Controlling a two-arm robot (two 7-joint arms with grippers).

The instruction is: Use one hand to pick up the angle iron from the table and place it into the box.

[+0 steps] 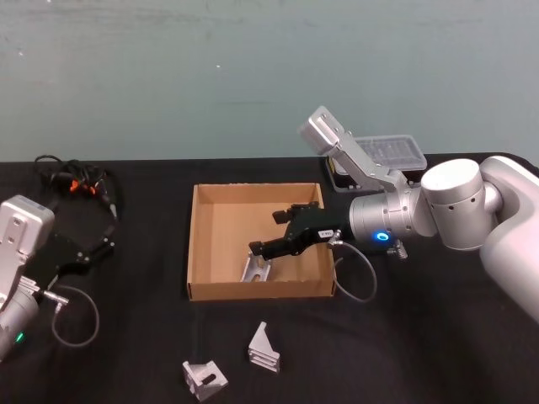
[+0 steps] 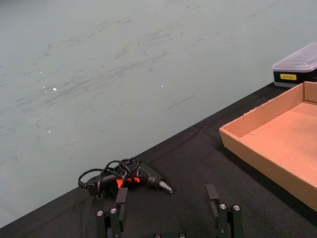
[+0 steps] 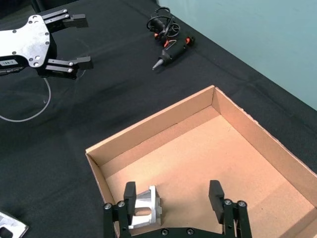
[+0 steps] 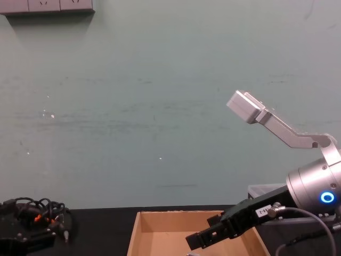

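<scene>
Angle iron (image 1: 256, 269): on the floor of the cardboard box (image 1: 253, 189), near its front wall. Right gripper (image 1: 268, 232): just above the iron, fingers spread wide, gripping nothing. Left gripper (image 2: 167, 196): parked at left, fingers apart, over the matte black table (image 1: 126, 353). Backdrop: scuffed teal wall (image 1: 253, 67).

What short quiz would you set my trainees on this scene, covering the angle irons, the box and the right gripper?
1. Multiple choice: how many angle irons lie on the table outside the box? A one, B two, C three.
2. True or false: the right gripper is shut on an angle iron.
3. Short answer: where does the remaining angle iron lie?
Key: 1 B. 2 False: its fingers stand open over the box. 3 Inside the box, near its front wall.
</scene>
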